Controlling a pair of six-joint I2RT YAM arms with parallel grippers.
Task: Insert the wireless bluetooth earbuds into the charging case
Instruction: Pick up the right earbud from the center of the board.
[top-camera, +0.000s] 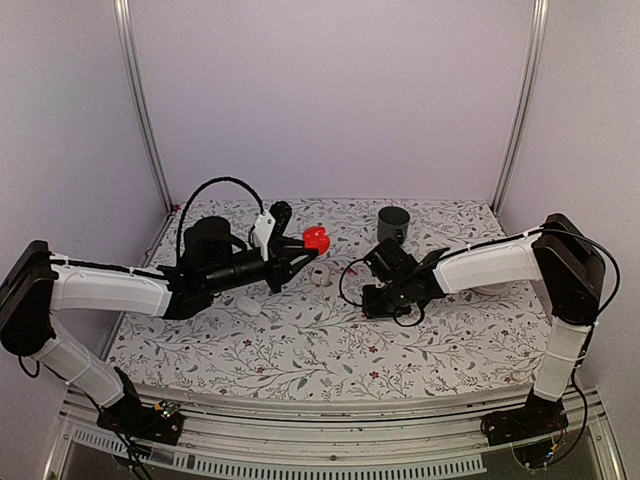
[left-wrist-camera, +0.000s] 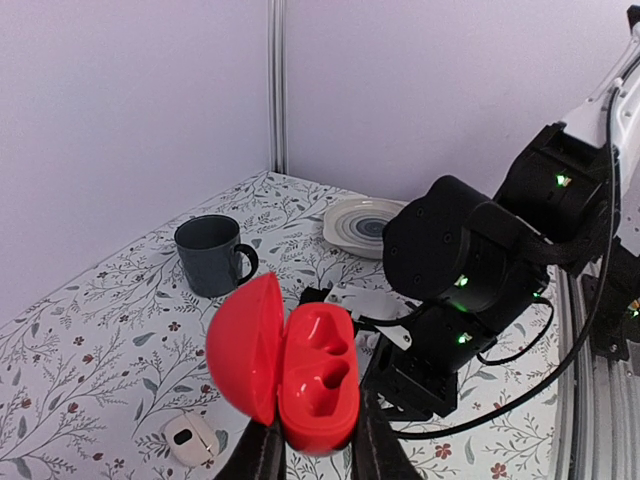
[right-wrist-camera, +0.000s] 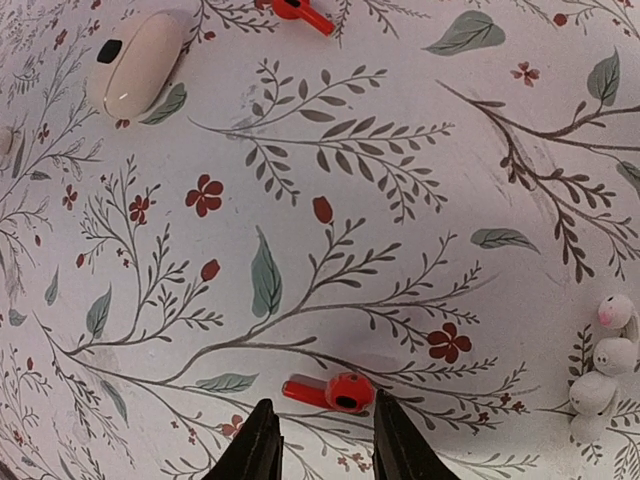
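Charging case (left-wrist-camera: 315, 375), red and hinged open, sits clamped in our left gripper (left-wrist-camera: 315, 442), whose fingertips are cut off at six o'clock. Our right gripper (right-wrist-camera: 324, 440) hangs spread apart just beside a red earbud (right-wrist-camera: 330, 392); we cannot tell whether they touch. Another red earbud (right-wrist-camera: 300, 12) is cropped at twelve o'clock.

Floral table (top-camera: 300, 345); mug (top-camera: 393, 222), plate (left-wrist-camera: 362, 225), red earbud (right-wrist-camera: 330, 391)

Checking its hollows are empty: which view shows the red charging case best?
Left wrist: the red charging case is close, lid open, both hollows empty. Top external shows it only as a small red blob; right wrist shows none of it.
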